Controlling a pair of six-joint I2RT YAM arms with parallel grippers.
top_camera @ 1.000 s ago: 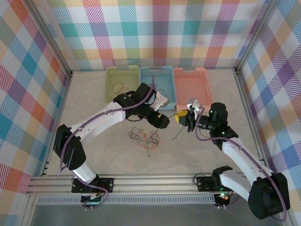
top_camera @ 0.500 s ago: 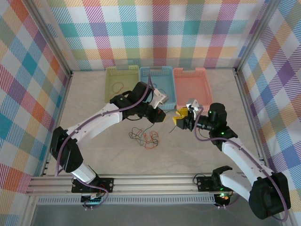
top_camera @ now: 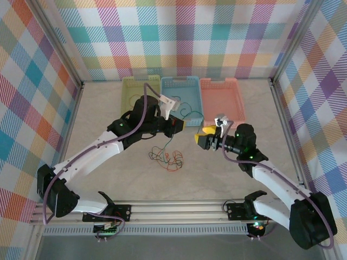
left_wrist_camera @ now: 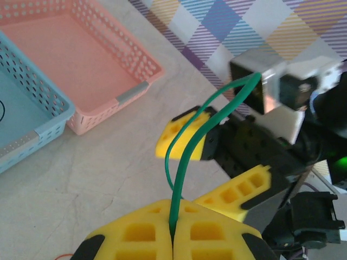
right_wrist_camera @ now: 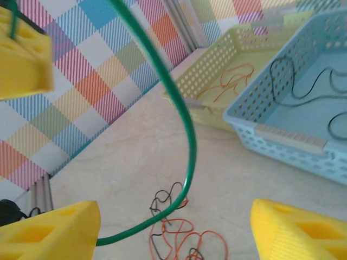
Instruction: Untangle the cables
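Cables [top_camera: 167, 157] part-sorted: orange wire [top_camera: 135, 99], black wire [top_camera: 191, 114] in far baskets [top_camera: 181, 79], green wire [left_wrist_camera: 184, 146] pinched in left end effector [left_wrist_camera: 172, 233], right end effector [top_camera: 204, 135] spread, tangled clump on table [top_camera: 206, 179].

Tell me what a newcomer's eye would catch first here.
A green cable arcs through the air at the centre, pinched in the shut left claw, with the right claw open beside it. On the table close by lies a small clump of orange and black cables. Along the far wall stand a pale green basket, a blue basket and a pink basket.
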